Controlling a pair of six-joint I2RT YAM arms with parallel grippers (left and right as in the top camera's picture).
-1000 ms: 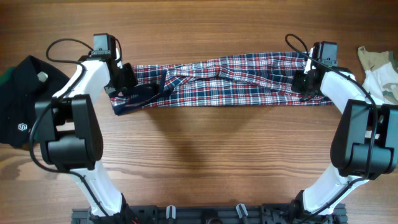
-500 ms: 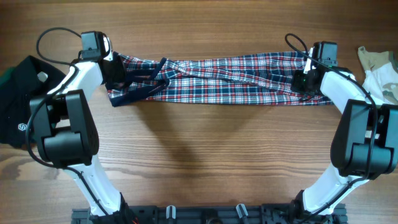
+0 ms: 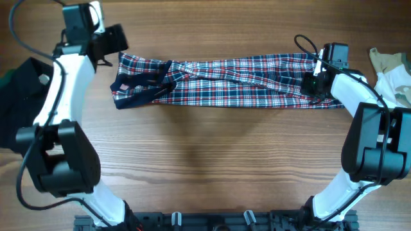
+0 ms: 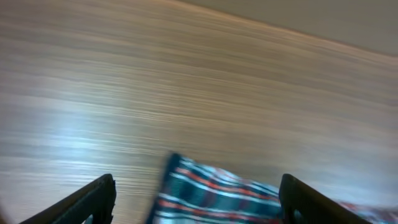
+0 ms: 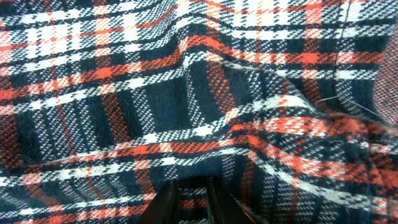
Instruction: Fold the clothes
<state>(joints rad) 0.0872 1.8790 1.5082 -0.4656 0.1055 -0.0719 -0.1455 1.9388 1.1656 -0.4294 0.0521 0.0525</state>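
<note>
At ten o'clock the left gripper (image 3: 114, 40) hovers with jaws apart and empty, just off the plaid shirt (image 3: 225, 80). Soft, light and limp, the shirt is best pinched at an end's edge. It lies as a rumpled red, navy and white band across the table (image 3: 205, 160) toward twelve o'clock. At two o'clock the right gripper (image 3: 314, 83) is clamped on its right end.

The left gripper (image 3: 117, 40) spread its jaws and let go of the plaid shirt (image 3: 225, 80), then lifted and pulled back from it. The shirt's navy-trimmed end dropped onto the table (image 3: 205, 160), lying just ahead of the parted fingers instead of between them.
</note>
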